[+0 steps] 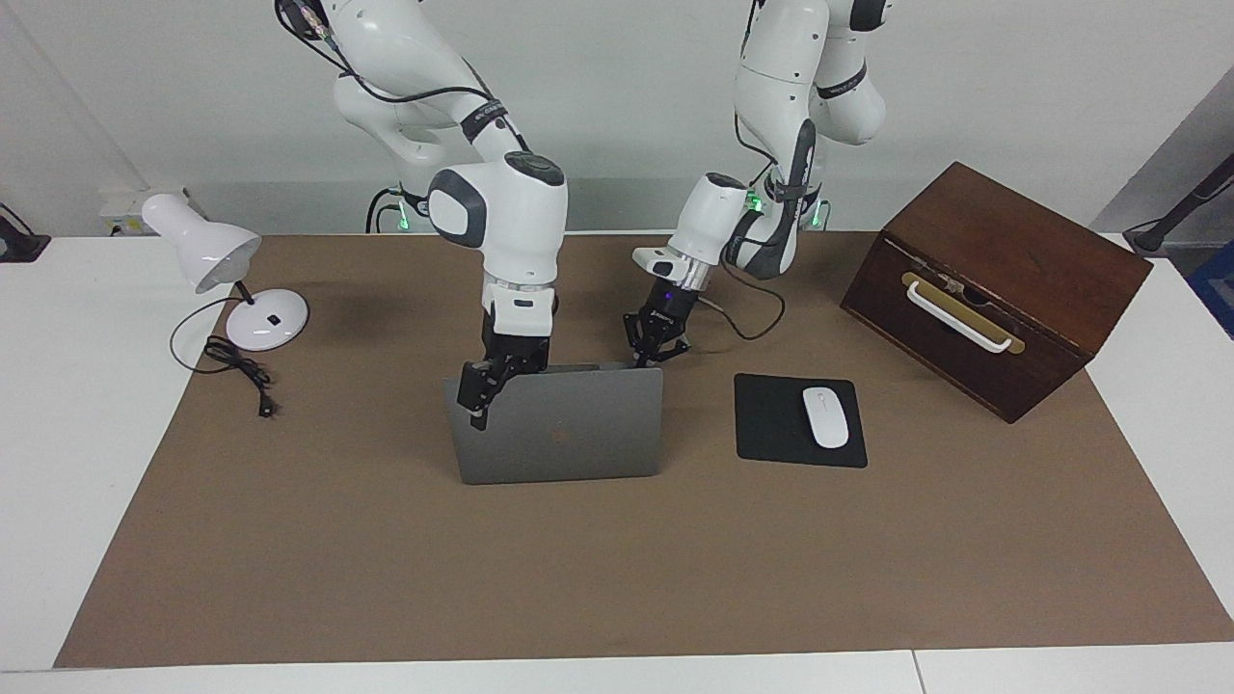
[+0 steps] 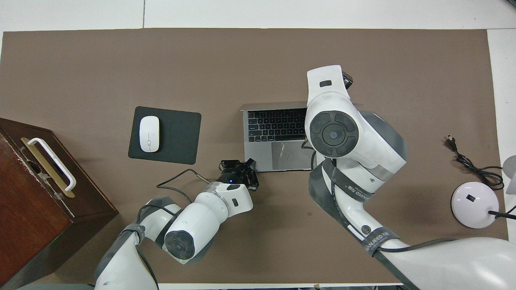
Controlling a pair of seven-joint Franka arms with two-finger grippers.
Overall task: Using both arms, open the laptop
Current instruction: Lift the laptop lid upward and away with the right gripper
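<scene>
Brown matting covers the desk point(image 1: 145, 578), where the laptop point(image 1: 569, 434) stands mid-desk, lid nearly upright. Right claw point(image 1: 479, 397) hangs open near the lid's top edge; left claw point(image 1: 656, 349), seemingly spread, presses the base corner. Little remains.

On your table point(image 1: 58, 405) lies a brown mat point(image 1: 617, 578). At the left arm's end you have a dark wooden box point(image 1: 1003, 280) with a white handle point(image 1: 959, 323), resting tilted. Near it lies a black mouse pad point(image 1: 771, 424) carrying a white mouse point(image 1: 826, 416). At the right arm's end stands a white desk lamp point(image 1: 227, 265), its black cord point(image 1: 236, 371) lying loose beside the base.
</scene>
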